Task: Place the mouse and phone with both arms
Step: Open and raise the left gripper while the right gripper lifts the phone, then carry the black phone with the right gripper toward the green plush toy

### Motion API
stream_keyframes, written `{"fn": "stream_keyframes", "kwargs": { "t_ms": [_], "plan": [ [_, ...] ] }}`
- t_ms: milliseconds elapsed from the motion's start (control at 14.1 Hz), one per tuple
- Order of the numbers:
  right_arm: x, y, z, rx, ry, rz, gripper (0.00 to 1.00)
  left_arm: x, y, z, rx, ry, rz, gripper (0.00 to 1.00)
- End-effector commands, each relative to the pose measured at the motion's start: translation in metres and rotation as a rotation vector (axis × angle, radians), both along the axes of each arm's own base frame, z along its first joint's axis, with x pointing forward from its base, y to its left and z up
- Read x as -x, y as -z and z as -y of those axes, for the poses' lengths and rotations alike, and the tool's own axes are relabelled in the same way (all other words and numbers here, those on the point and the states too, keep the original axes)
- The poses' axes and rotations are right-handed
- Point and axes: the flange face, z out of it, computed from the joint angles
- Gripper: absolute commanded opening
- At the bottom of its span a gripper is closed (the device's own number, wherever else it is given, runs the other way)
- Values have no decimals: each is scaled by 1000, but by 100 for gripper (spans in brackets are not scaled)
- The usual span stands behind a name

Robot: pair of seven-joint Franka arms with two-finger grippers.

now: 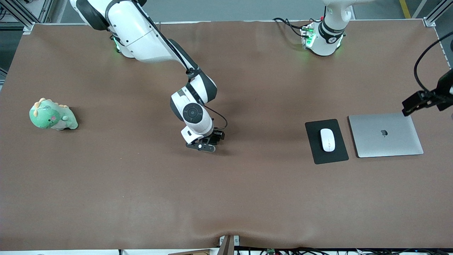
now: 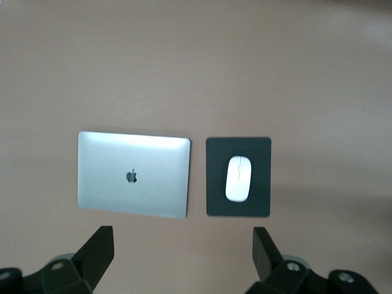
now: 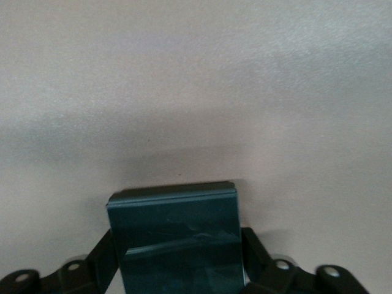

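Observation:
The black phone (image 3: 174, 233) lies on the brown table mat near the middle of the table, and my right gripper (image 3: 177, 254) is starting to close around it, one finger on each long side. In the front view the right gripper (image 1: 203, 143) is low on the mat and hides the phone. The white mouse (image 1: 327, 139) (image 2: 238, 178) rests on a black pad (image 1: 313, 150) toward the left arm's end. My left gripper (image 2: 182, 254) is open with nothing between its fingers. It hangs high over the table by the laptop, and the front view shows the left gripper (image 1: 414, 104) at the picture's edge.
A shut silver laptop (image 1: 385, 134) (image 2: 133, 174) lies beside the black pad (image 2: 214, 205). A green dinosaur plush (image 1: 53, 116) sits toward the right arm's end of the table. Cables (image 1: 290, 24) trail by the left arm's base.

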Motion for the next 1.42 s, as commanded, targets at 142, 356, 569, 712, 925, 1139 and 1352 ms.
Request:
{"fn": "stream_keyframes", "kwargs": {
  "t_ms": [142, 356, 569, 712, 925, 1139, 1352],
  "plan": [
    [-9, -22, 15, 39, 26, -46, 5, 41, -20, -18, 49, 9, -49, 100],
    [-19, -49, 42, 74, 50, -102, 0, 48, -21, -14, 46, 12, -85, 100],
    [-29, -74, 69, 87, 87, -130, 0, 48, -24, -15, 47, 11, -82, 100],
    [-33, -94, 81, 83, 114, -125, 0, 47, -22, -15, 49, 11, -86, 100],
    [-42, -123, 120, 68, 160, -106, 0, 44, -17, -16, 47, 8, -91, 100],
    [-45, -135, 163, 58, 134, -106, 0, 42, -18, -17, 50, -2, -83, 100],
    [-45, -140, 224, 48, 87, -118, 0, 42, -18, -16, 56, -4, -76, 100]
  ]
}}
